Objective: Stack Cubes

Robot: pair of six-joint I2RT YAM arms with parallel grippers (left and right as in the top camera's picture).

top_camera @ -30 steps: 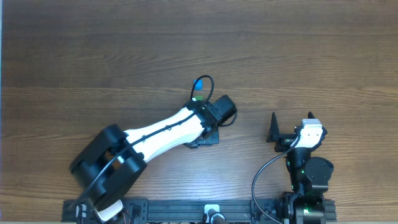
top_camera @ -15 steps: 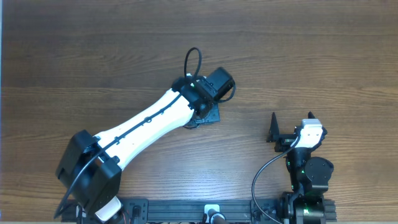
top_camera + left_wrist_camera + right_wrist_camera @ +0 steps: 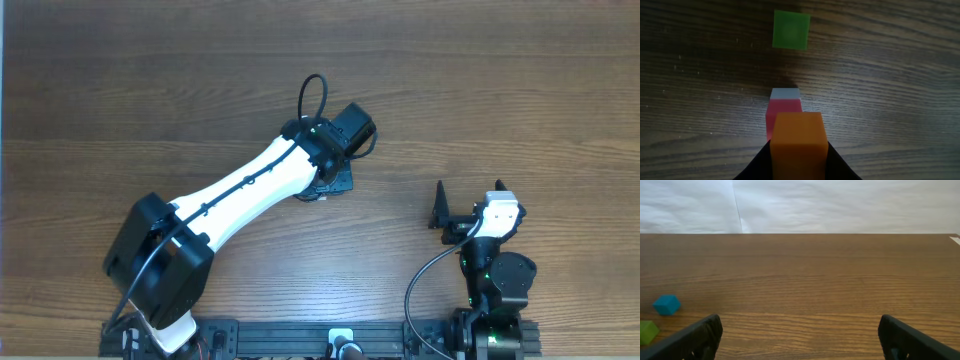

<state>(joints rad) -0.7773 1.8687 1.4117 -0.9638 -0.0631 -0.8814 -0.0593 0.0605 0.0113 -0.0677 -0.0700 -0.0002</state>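
1 orange cube [image 3: 798, 140] in left claw [image 3: 798, 156]

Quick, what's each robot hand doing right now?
Left gripper: closed, holding the orange cube.
Right gripper: open, empty.

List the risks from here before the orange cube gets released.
1. The orange cube in the left gripper looks offset to one side of the red cube. Released like this, it may land off-centre and tumble.
2. The fingers flank the orange cube closely, so opening low over the red cube might nudge it.
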